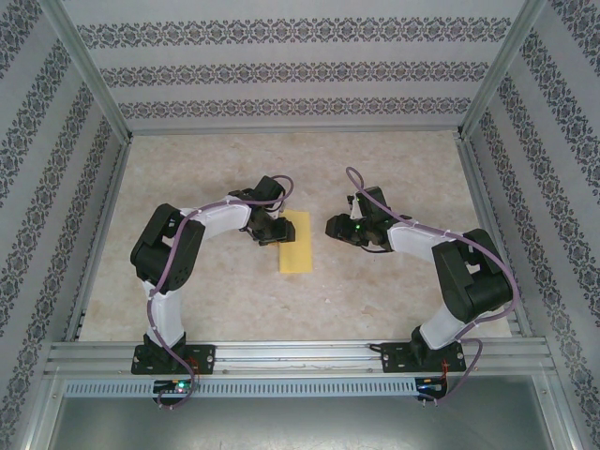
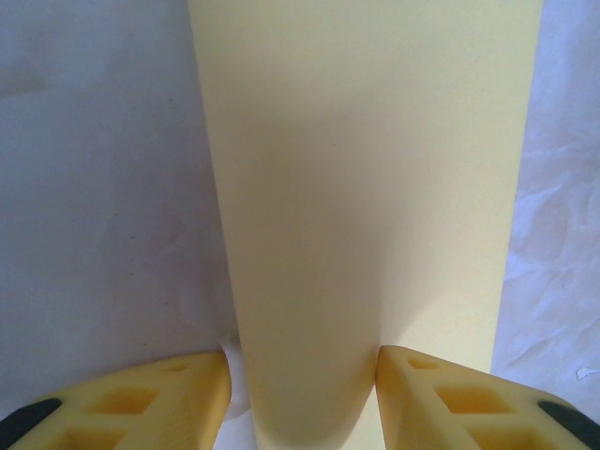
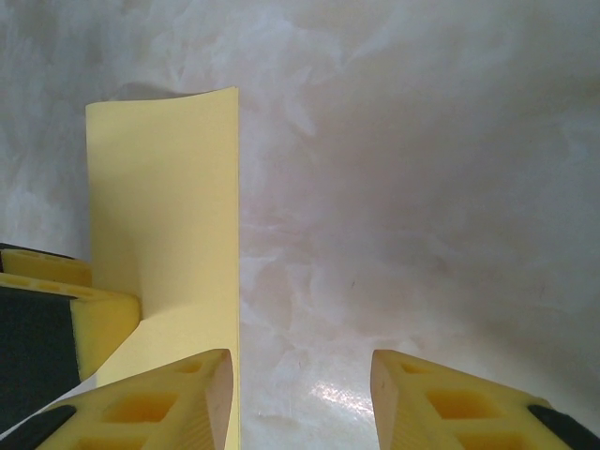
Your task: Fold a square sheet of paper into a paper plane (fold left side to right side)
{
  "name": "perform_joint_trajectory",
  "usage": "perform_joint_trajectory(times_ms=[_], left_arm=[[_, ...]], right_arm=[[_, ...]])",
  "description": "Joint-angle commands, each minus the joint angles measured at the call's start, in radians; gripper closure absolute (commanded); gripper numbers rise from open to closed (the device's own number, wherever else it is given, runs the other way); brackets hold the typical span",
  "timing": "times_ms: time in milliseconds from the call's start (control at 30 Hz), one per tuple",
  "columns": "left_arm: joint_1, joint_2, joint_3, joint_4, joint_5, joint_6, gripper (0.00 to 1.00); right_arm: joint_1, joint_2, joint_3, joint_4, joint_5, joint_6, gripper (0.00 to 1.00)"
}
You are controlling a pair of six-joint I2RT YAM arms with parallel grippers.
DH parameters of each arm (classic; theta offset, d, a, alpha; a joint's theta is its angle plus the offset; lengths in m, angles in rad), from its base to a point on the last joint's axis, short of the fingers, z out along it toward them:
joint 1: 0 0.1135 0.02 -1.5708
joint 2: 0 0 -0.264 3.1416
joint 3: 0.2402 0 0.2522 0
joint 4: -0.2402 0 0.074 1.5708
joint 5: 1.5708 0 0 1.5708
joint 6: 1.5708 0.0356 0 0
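The table (image 1: 394, 300) carried both arms bent in toward its middle: the left arm (image 1: 173, 248) doubled back at the elbow and reached toward 2 o'clock, and the right arm (image 1: 469, 272) mirrored it toward 10 o'clock. Between them, about at the table's centre, the paper (image 1: 296, 246) lay as a narrow upright strip, half a square wide. From that, the left-to-right fold looked made but not yet pressed hard, since the right wrist view showed the top layer bowed and lifting at the far end. The step in hand seemed to be setting that crease. The next move probably called for a firm press along the folded edge while the loose edges were kept matched, before any nose corners. The left gripper (image 1: 270, 231) sat at the strip's 10 o'clock, touching it. Its jaws were apart, one finger (image 2: 450, 403) over the paper and the other beside its edge, with no pinch evident. The right gripper (image 1: 336, 227) hung near the strip's 3 o'clock, jaws likewise apart and holding nothing, and its own finger (image 3: 159, 403) was just to the right of the paper's right edge.
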Motion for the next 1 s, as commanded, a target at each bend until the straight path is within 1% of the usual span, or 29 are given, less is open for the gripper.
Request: perform_joint_trajectory(times_ms=[0, 133, 200, 267, 367, 467, 600, 800, 967], left_arm=[[-0.062, 0.131, -0.046, 0.052, 0.021, 0.018, 0.52], [-0.061, 0.131, -0.048, 0.052, 0.018, 0.017, 0.52], [-0.061, 0.131, -0.048, 0.051, 0.017, 0.016, 0.52], [-0.061, 0.131, -0.048, 0.051, 0.017, 0.016, 0.52], [-0.061, 0.13, -0.048, 0.048, 0.013, 0.018, 0.52], [-0.061, 0.13, -0.047, 0.046, 0.012, 0.019, 0.52], [-0.062, 0.128, -0.046, 0.046, 0.012, 0.02, 0.52], [-0.061, 0.114, -0.049, 0.047, 0.004, 0.021, 0.52], [-0.057, 0.029, -0.068, 0.063, -0.039, 0.018, 0.52]], right_arm=[[0.021, 0.014, 0.019, 0.005, -0.044, -0.003, 0.58], [0.052, 0.063, 0.043, 0.056, -0.126, 0.039, 0.65], [0.072, 0.093, 0.06, 0.081, -0.16, 0.06, 0.72], [0.092, 0.124, 0.079, 0.107, -0.184, 0.079, 0.8], [0.116, 0.165, 0.102, 0.125, -0.197, 0.094, 0.92], [0.126, 0.2, 0.114, 0.13, -0.198, 0.101, 0.99], [0.132, 0.237, 0.121, 0.128, -0.204, 0.105, 1.0], [0.133, 0.271, 0.109, 0.091, -0.18, 0.108, 1.0], [0.134, 0.281, 0.098, 0.038, -0.145, 0.096, 1.0]])
